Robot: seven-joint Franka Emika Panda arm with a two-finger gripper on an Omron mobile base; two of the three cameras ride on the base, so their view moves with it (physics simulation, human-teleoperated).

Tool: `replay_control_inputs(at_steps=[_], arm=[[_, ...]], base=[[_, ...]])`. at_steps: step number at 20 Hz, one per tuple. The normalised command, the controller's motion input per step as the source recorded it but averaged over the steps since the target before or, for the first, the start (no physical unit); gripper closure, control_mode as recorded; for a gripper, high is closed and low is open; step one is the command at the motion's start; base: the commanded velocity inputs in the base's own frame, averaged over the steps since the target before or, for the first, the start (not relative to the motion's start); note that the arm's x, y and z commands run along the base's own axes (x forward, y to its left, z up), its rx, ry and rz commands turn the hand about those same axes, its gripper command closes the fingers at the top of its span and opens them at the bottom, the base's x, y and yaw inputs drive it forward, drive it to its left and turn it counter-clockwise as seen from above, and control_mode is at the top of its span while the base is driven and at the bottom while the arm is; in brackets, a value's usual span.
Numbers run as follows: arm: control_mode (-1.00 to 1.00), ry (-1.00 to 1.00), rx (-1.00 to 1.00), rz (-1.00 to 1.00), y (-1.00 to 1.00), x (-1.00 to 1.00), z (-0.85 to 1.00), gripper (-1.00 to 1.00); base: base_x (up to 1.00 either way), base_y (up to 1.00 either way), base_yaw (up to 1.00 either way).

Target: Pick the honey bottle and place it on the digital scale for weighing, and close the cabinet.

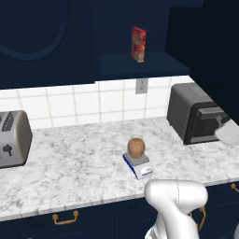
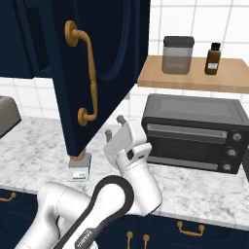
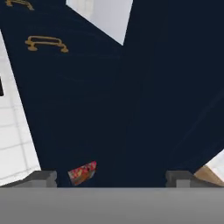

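Cabinet (image 2: 92,73) door stood open, just up-left of gripper (image 2: 115,125) | fingers parted, empty | bottle (image 1: 136,147) sat on scale (image 1: 139,164)

Glossy white rounded arm links, black joint band with small white lettering, pale grey hand (image 2: 115,126)

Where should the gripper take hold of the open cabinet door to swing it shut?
Judging by the right base view, the cabinet door stands open, edge toward the robot. Best to push its outer face beside the vertical brass handle, coming from the right, where the gripper is, jaws apart.
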Motion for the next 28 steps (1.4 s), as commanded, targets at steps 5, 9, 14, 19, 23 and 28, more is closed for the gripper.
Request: replay_control_inputs(at_steps=[5,9,14,19,23,28], arm=[[-1.0,-0.26,0.0,0.0,-0.38,0.21,-0.16,-1.0],[-1.0,-0.11,0.11,0.0,-0.62,0.0,0.48,-1.0],[-1.0,-0.08,0.04,0.02,0.14,-0.1,0.68,-1.0],[-1.0,-0.06,-0.1,0.14,1.0,0.08,0.21,-1.0],[-1.0,0.0,-0.19,0.12,1.0,0.35,0.25,-1.0],[-1.0,0.0,-0.19,0.01,1.0,0.61,0.66,-1.0]], base=[[0.0,0.0,0.0],[0.0,0.0,0.0],[0.0,0.0,0.0],[0.0,0.0,0.0],[0.0,0.0,0.0],[0.0,0.0,0.0]])
